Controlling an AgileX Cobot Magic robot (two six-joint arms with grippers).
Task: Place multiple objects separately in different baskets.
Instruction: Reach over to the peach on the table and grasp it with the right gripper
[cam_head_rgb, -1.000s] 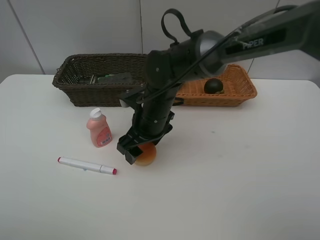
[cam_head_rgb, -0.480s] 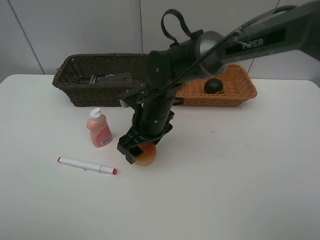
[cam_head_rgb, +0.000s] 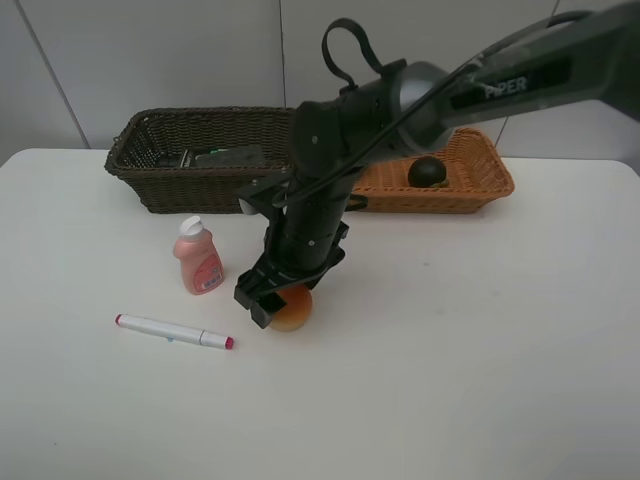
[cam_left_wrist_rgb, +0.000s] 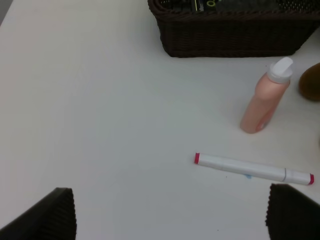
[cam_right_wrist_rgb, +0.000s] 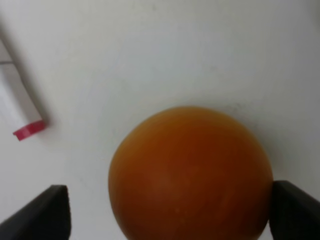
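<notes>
step: pick of the orange fruit (cam_head_rgb: 292, 309) is in hand; basket drop not yet done
right gripper (cam_right_wrist_rgb: 165, 210): lowered over the fruit, jaws spread wide on either side of it; one fingertip (cam_right_wrist_rgb: 295, 207) looks to touch its side, the other stands apart; not clamped
left gripper (cam_left_wrist_rgb: 167, 212): released, nothing held, parked above the table (cam_head_rgb: 480, 350) near the marker (cam_left_wrist_rgb: 252, 168)
fruit location: on the table, just beside the marker's pink tip, near the bottle (cam_head_rgb: 198, 257)
next move: jaws are to be closed evenly on the fruit; a round shape is judged liable to roll or squirt out; then lift toward the tan basket (cam_head_rgb: 480, 180), judged its bin since a dark round fruit (cam_head_rgb: 427, 171) lies there
dark basket (cam_head_rgb: 150, 165): a dark box is inside
writing: "PIPER" partly read on the right arm; bottle label too small to read
</notes>
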